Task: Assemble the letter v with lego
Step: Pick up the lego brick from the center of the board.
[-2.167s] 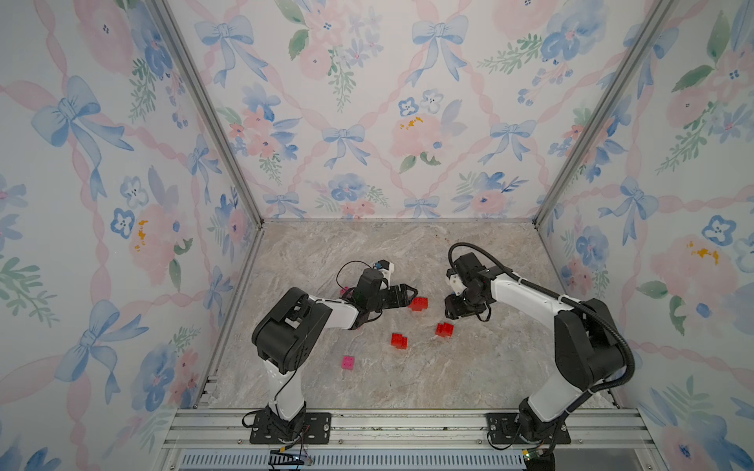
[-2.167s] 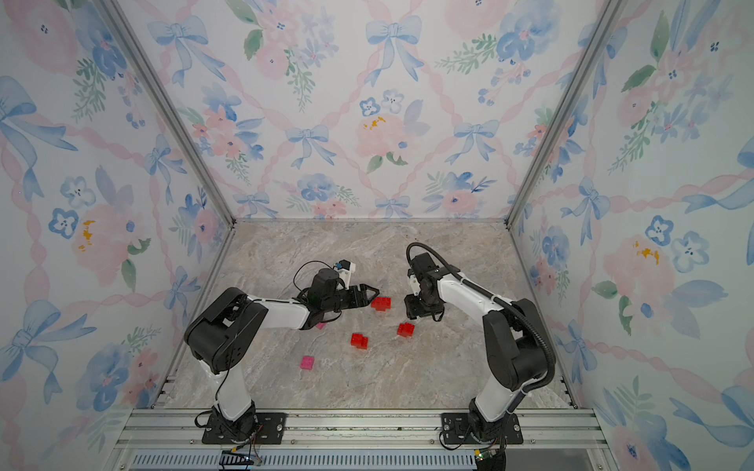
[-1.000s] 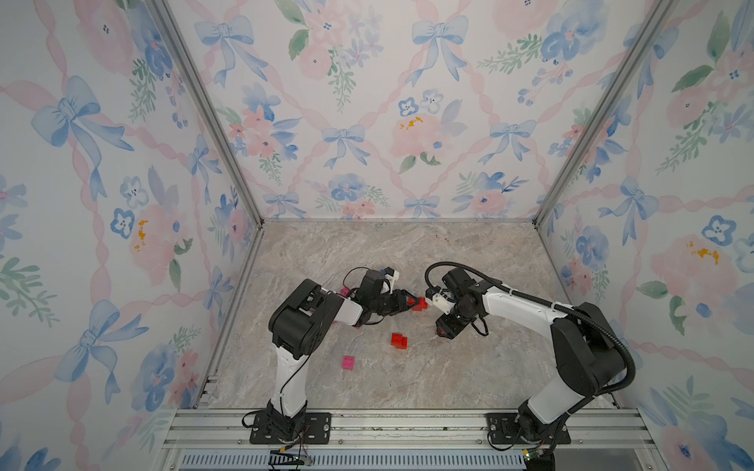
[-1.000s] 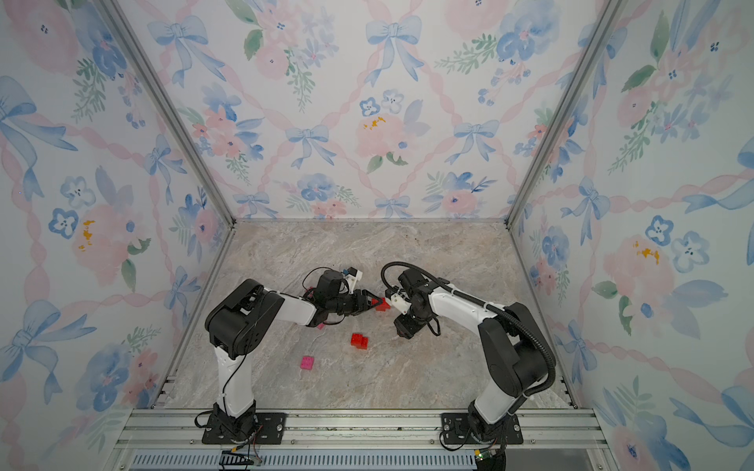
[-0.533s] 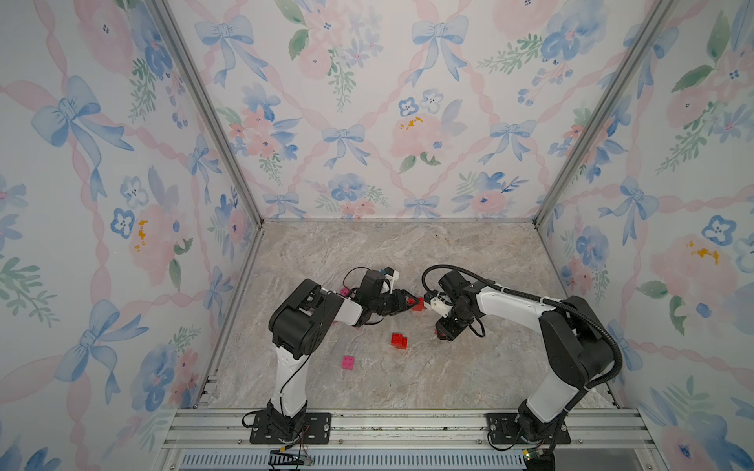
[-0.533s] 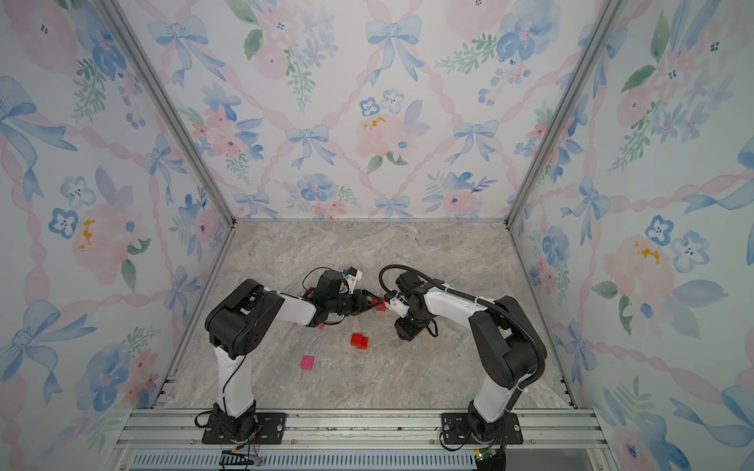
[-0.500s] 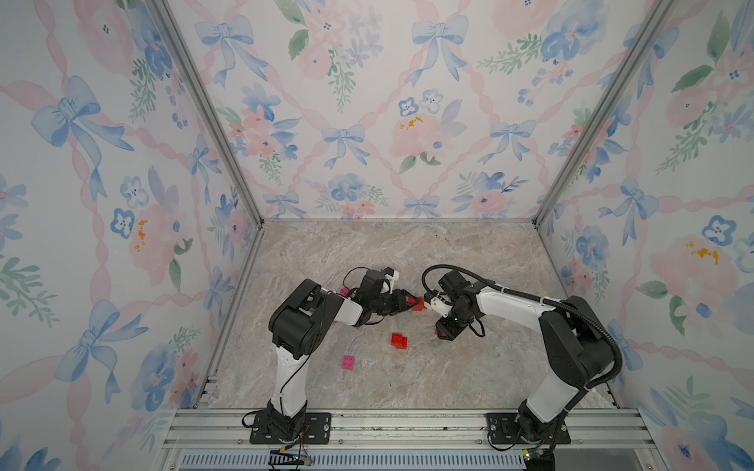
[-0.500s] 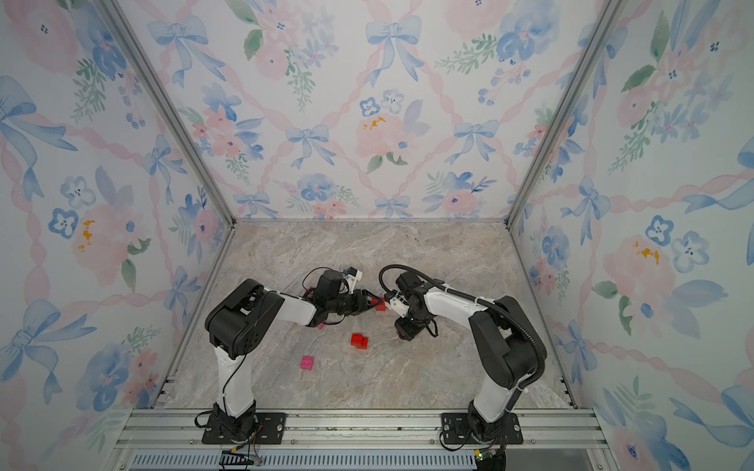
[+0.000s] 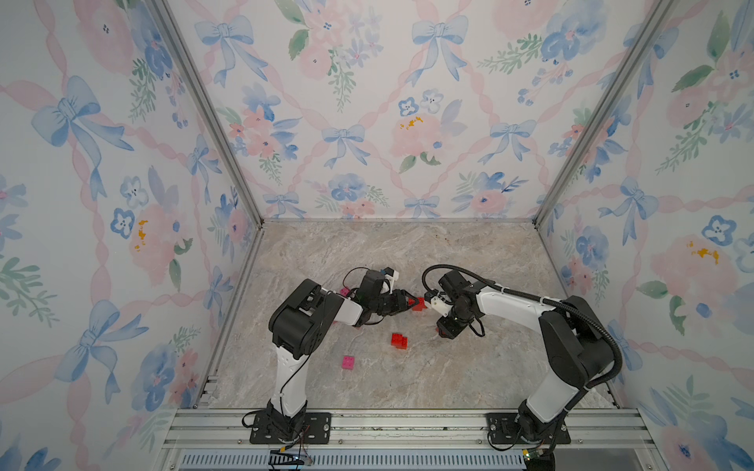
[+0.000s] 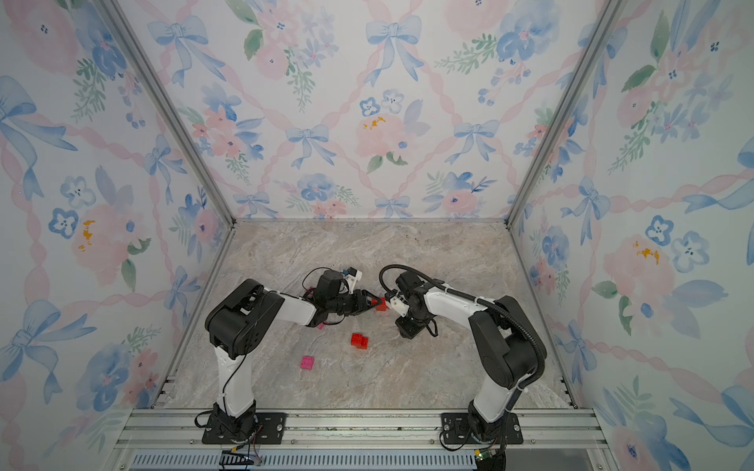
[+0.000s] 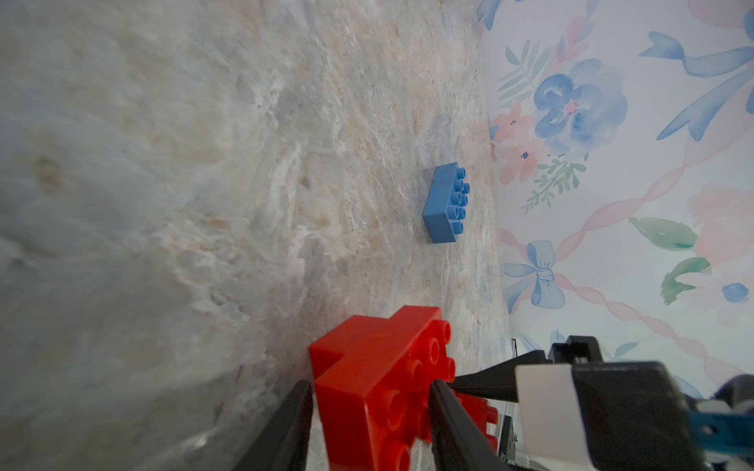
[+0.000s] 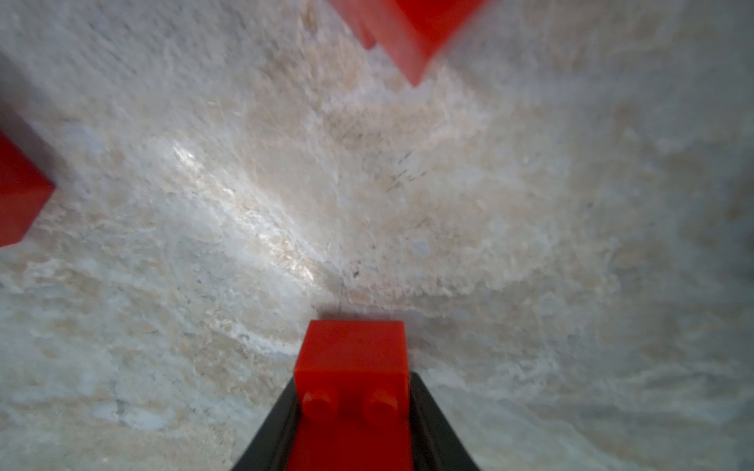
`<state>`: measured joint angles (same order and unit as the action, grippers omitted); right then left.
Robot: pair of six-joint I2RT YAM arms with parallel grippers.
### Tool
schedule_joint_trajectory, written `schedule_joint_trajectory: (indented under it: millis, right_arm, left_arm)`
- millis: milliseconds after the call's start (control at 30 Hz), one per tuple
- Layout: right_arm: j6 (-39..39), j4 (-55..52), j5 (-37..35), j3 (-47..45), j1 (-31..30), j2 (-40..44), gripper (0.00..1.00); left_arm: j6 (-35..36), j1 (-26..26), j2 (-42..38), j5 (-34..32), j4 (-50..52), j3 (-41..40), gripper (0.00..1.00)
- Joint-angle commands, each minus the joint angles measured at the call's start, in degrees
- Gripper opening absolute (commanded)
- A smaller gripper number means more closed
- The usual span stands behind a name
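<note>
Both clamped: left gripper [image 11: 369, 412] steadies red pair [image 11: 379, 363] on table [image 11: 183, 204], right gripper [image 12: 353, 391] holds red brick [image 12: 353, 350], likely for stacking.

The far half of the marble floor [image 9: 387, 253] lies bare. Mid-floor the left gripper [image 9: 409, 304], clamped on a stepped red brick pair [image 9: 418, 304], and the right gripper [image 12: 353, 385], gripping a red brick [image 12: 353, 350], nearly meet, with little gap between. Nearer lie a loose red brick pair [image 9: 399, 341] and a pink brick [image 9: 348, 362], open floor between them; a blue brick [image 11: 446, 204] sits beyond, towards the right wall [image 11: 612, 163].
</note>
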<state>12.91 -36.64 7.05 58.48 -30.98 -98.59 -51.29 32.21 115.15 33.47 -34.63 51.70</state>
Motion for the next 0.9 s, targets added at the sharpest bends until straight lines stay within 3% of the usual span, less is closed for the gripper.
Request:
schedule_joint_trajectory:
  millis: [0, 233, 867]
  right_arm:
    - [0.73, -2.47, -0.54, 1.93, -0.65, 0.85, 0.4]
    - [1.52, -4.1, -1.16, 3.75, -0.69, -0.03, 0.51]
    - [0.11, -1.24, -1.05, 2.08, -0.83, -0.82, 0.43]
  left_arm:
    - [0.55, -0.39, 0.82, -0.21, 0.2, -1.08, 0.51]
    - [0.75, -0.74, 0.61, 0.26, 0.18, -1.21, 0.54]
    - [0.66, -0.83, 1.12, 0.44, 0.25, -1.17, 0.53]
